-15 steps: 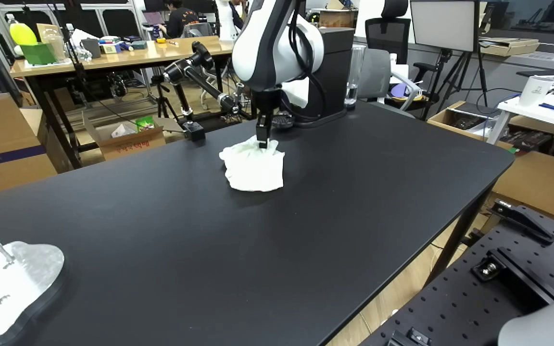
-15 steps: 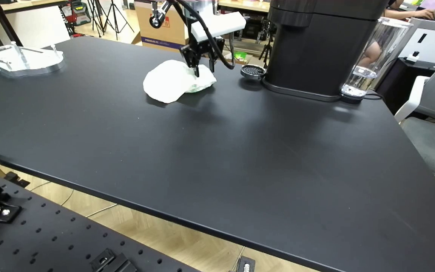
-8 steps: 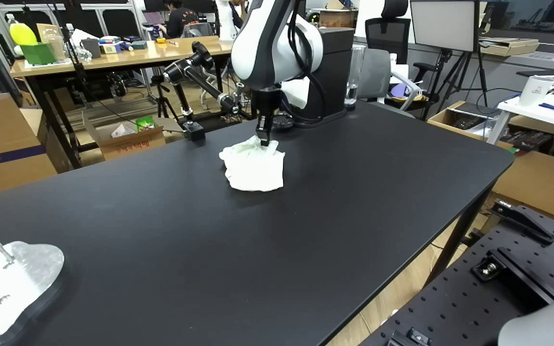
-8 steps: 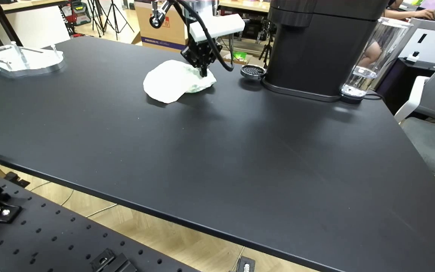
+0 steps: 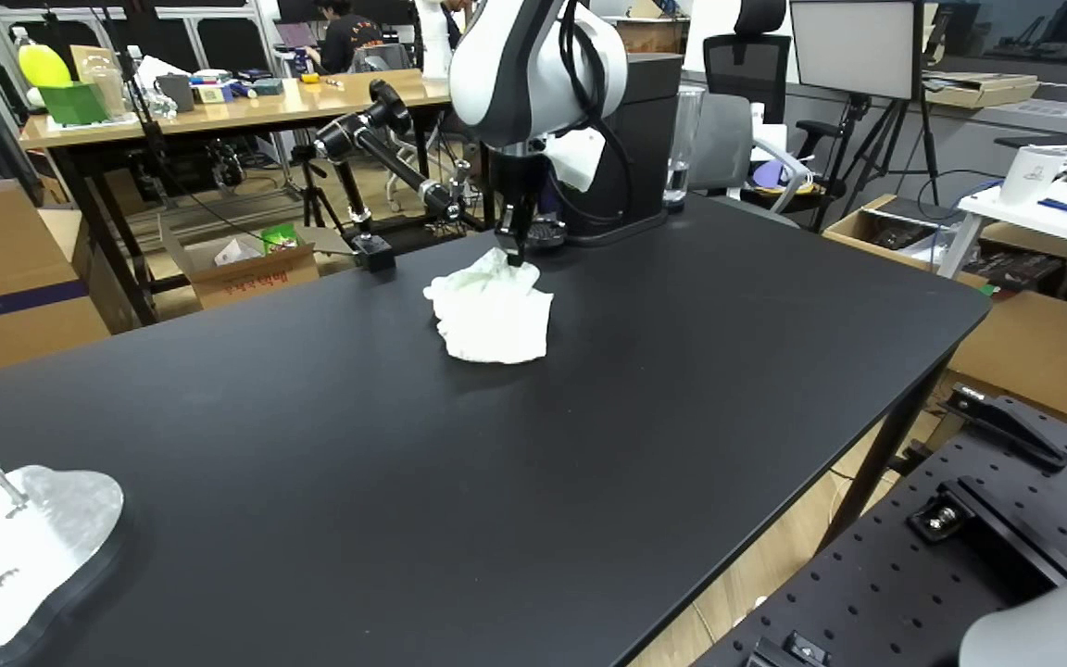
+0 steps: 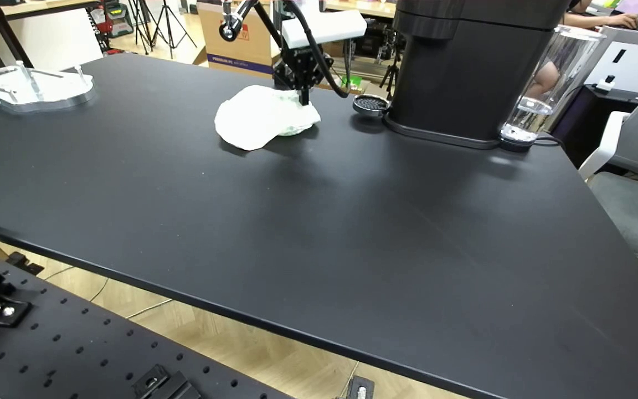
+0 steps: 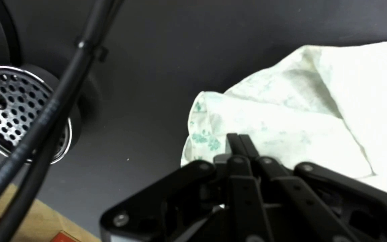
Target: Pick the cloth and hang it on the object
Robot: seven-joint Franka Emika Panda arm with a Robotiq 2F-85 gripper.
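Observation:
A white cloth (image 5: 492,320) with green print lies bunched on the black table in both exterior views. Its near part hangs flat, and a raised fold peaks at the fingertips. My gripper (image 5: 515,257) is shut on that fold, pointing down from above. In the wrist view the cloth (image 7: 297,127) spreads out beneath the gripper (image 7: 239,136), whose fingertips stand almost together; the pinched bit itself is hidden there. Which thing is the object for hanging I cannot tell; a black jointed stand (image 5: 362,139) rises at the table's far edge, close to the cloth.
A black machine (image 6: 463,83) stands beside the arm, with a round perforated grate (image 7: 15,111) at its foot and a clear cylinder (image 6: 535,94) behind. A silver plate with pegs (image 5: 80,500) sits at one end of the table. Black cables (image 7: 62,97) hang alongside the gripper.
The jaws have come together on the cloth. In the last half second my gripper has risen a little, and the cloth has shifted with it, its fold pulled higher.

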